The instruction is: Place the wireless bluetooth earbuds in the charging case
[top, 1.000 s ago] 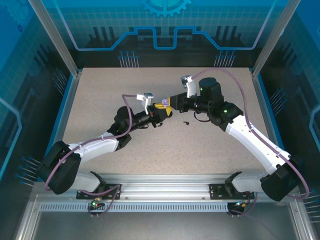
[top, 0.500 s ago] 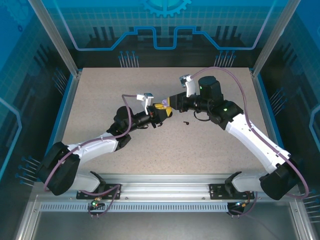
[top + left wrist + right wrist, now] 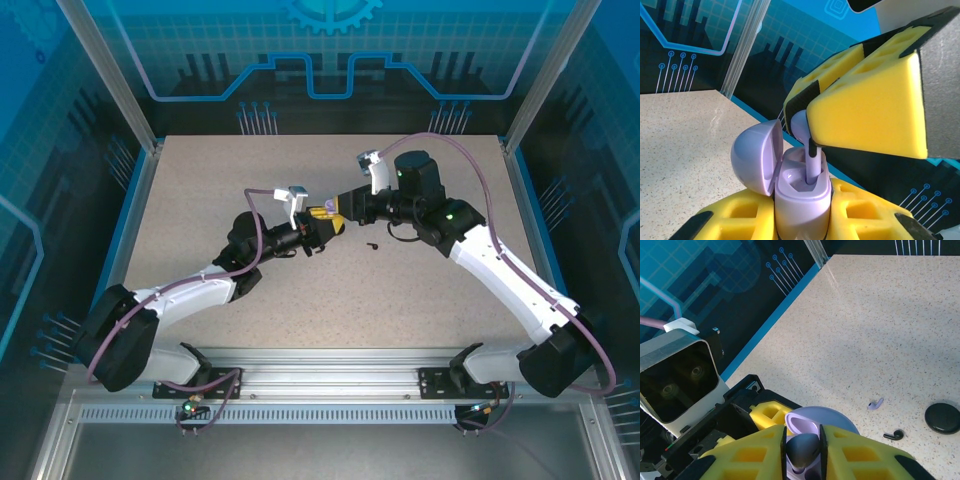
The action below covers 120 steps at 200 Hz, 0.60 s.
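Note:
The charging case is lilac, not black, and its lid is hinged open to the left. My left gripper is shut on the case body between its yellow pads. My right gripper is shut on a lilac earbud and holds it from above, with the stem down in the case's socket. The earbud's head sits between the right pads. A second lilac earbud lies loose on the table. In the top view both grippers meet at mid-table around the case.
A small black earbud and a round black puck lie on the speckled table right of the grippers, and a dark speck marks that spot from above. Blue enclosure walls ring the table.
The right arm has shifted very slightly toward the left gripper. The left arm and the case have stayed still.

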{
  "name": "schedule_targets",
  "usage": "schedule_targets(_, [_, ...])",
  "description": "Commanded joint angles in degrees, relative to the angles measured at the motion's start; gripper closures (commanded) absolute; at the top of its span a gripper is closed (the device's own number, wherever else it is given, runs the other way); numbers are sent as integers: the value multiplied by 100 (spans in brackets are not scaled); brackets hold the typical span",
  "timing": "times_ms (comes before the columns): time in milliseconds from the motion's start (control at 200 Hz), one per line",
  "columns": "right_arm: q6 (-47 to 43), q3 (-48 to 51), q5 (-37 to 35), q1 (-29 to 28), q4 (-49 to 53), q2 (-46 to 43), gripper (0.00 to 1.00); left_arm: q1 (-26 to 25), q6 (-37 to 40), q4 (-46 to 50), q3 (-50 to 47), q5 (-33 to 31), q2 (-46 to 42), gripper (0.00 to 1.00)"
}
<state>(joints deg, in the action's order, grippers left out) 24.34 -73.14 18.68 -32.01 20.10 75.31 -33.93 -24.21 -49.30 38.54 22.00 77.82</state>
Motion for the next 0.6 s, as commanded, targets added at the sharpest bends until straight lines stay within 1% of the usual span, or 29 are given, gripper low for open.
schedule_targets(0, [-140, -181, 180, -127, 185, 6, 75, -26, 124, -110, 215, 93, -176, 86])
schedule_targets(220, [-183, -191, 171, -138, 231, -16, 74, -27, 143, -95, 223, 83, -175, 86])
schedule_targets(390, [-223, -209, 144, -134, 293, -40, 68, -27, 153, -73, 232, 109, -180, 86])
schedule_targets(535, [-250, -227, 119, -130, 329, -65, 67, -28, 159, -35, 259, 128, -180, 86])
schedule_targets(595, [-257, -228, 94, -134, 354, -72, 64, -29, 174, -29, 258, 138, -180, 86])
